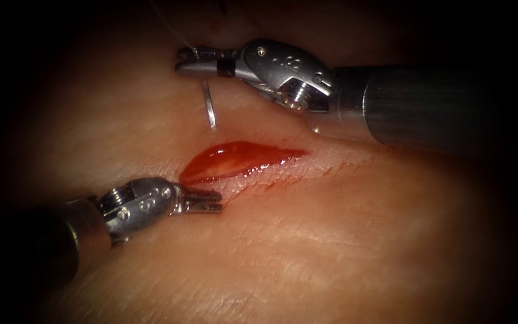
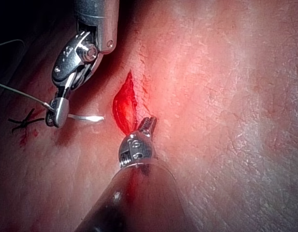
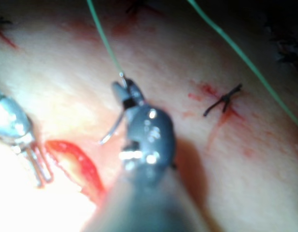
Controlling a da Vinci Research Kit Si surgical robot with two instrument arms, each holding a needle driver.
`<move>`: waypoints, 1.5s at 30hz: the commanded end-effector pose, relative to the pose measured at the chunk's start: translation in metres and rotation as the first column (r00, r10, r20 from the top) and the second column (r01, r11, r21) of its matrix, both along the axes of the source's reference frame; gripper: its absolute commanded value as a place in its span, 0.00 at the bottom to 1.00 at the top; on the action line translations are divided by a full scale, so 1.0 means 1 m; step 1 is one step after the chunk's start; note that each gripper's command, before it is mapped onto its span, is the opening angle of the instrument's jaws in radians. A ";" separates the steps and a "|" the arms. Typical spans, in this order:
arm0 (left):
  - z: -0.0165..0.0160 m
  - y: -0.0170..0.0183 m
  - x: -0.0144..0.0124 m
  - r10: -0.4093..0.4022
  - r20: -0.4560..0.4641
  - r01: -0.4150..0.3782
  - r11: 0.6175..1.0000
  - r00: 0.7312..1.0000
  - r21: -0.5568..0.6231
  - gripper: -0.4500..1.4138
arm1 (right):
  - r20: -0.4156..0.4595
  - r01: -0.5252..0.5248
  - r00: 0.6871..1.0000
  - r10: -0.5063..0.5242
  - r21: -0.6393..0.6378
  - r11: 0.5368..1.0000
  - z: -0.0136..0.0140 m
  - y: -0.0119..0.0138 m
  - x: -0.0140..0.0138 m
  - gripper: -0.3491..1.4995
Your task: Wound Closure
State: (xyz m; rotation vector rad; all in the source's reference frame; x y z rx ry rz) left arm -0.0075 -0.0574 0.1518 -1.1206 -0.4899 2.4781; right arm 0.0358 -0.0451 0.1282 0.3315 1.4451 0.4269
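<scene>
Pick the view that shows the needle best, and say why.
The endoscope view: the needle hangs from the right tool, its tip just above the tissue, beyond the cut. In the left wrist view it glares; the right wrist view shows its curve, blurred.

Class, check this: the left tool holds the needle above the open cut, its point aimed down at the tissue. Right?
Not quite. The right tool holds the needle, near its thread end, as the endoscope view shows. The left tool holds nothing. The needle does hang above the cut, outside the tissue.
</scene>
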 end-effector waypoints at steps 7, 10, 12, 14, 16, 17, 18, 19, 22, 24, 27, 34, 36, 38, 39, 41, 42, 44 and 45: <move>0.0007 0.0002 -0.0004 0.002 -0.002 -0.002 1.000 1.000 -0.001 0.26 | -0.005 -0.007 1.000 0.007 0.085 0.996 0.0005 0.0002 0.0007 0.00; 0.0007 0.0002 -0.0004 0.002 -0.002 -0.002 1.000 1.000 -0.001 0.26 | -0.003 -0.012 1.000 0.013 0.182 0.983 0.0007 0.0000 0.0007 0.00; 0.0007 0.0001 -0.0004 0.002 -0.002 -0.002 1.000 1.000 -0.001 0.26 | -0.004 -0.016 1.000 0.017 0.227 0.974 0.0009 -0.0001 0.0007 0.00; 0.0007 0.0001 -0.0003 0.001 -0.002 -0.001 1.000 1.000 -0.001 0.26 | -0.002 -0.019 1.000 0.021 0.276 0.961 0.0011 -0.0001 0.0007 0.00; 0.0007 0.0001 -0.0003 0.001 -0.002 -0.001 1.000 1.000 -0.001 0.26 | 0.000 -0.022 1.000 0.023 0.319 0.948 0.0013 -0.0002 0.0006 0.00; 0.0007 0.0001 -0.0003 0.001 -0.002 -0.001 1.000 1.000 -0.001 0.26 | 0.000 -0.024 1.000 0.026 0.345 0.938 0.0014 -0.0003 0.0006 0.00; 0.0007 0.0001 -0.0003 0.001 -0.002 -0.001 1.000 1.000 -0.001 0.26 | 0.000 -0.025 1.000 0.027 0.361 0.932 0.0015 -0.0003 0.0005 0.00; 0.0007 0.0001 -0.0003 0.001 -0.002 -0.001 1.000 1.000 -0.001 0.26 | 0.000 -0.027 1.000 0.029 0.381 0.924 0.0017 -0.0003 0.0005 0.00; 0.0007 0.0001 -0.0003 0.001 -0.002 -0.001 1.000 1.000 -0.001 0.26 | -0.001 -0.029 0.999 0.032 0.417 0.909 0.0019 -0.0002 0.0002 0.00; 0.0007 0.0001 -0.0003 0.001 -0.002 -0.001 1.000 1.000 -0.001 0.26 | 0.002 -0.036 0.999 0.039 0.441 0.897 0.0021 -0.0001 0.0000 0.00; 0.0007 0.0001 -0.0003 0.001 -0.002 -0.001 1.000 1.000 -0.001 0.26 | 0.005 -0.044 0.999 0.047 0.450 0.892 0.0023 0.0001 -0.0003 0.00; 0.0007 0.0001 -0.0003 0.002 -0.002 -0.002 1.000 1.000 0.000 0.26 | 0.011 -0.070 0.997 0.072 0.446 0.892 0.0027 0.0005 -0.0006 0.00; 0.0007 0.0001 -0.0003 0.005 -0.001 -0.005 1.000 1.000 -0.005 0.26 | 0.002 -0.073 0.997 0.081 0.452 0.889 0.0028 0.0006 -0.0007 0.00; 0.0007 0.0001 -0.0003 0.005 -0.001 -0.005 1.000 1.000 -0.005 0.26 | 0.002 -0.073 0.997 0.081 0.458 0.886 0.0028 0.0006 -0.0007 0.00; 0.0007 0.0001 -0.0003 0.005 -0.001 -0.005 1.000 1.000 -0.005 0.25 | 0.002 -0.073 0.997 0.081 0.458 0.886 0.0028 0.0006 -0.0006 0.00; 0.0007 0.0001 -0.0003 0.005 -0.001 -0.005 1.000 1.000 -0.005 0.25 | -0.005 -0.070 0.997 0.081 0.464 0.883 0.0028 0.0006 -0.0006 0.00; 0.0007 0.0001 -0.0003 0.005 -0.001 -0.005 1.000 1.000 -0.005 0.25 | -0.004 -0.071 0.997 0.082 0.469 0.881 0.0028 0.0006 -0.0006 0.00; 0.0007 0.0001 -0.0003 0.005 -0.001 -0.005 1.000 1.000 -0.005 0.25 | -0.012 -0.065 0.997 0.081 0.480 0.875 0.0028 0.0006 -0.0005 0.00; 0.0007 0.0001 -0.0003 0.005 -0.001 -0.005 1.000 1.000 -0.005 0.25 | -0.017 -0.066 0.996 0.085 0.490 0.869 0.0028 0.0006 -0.0005 0.00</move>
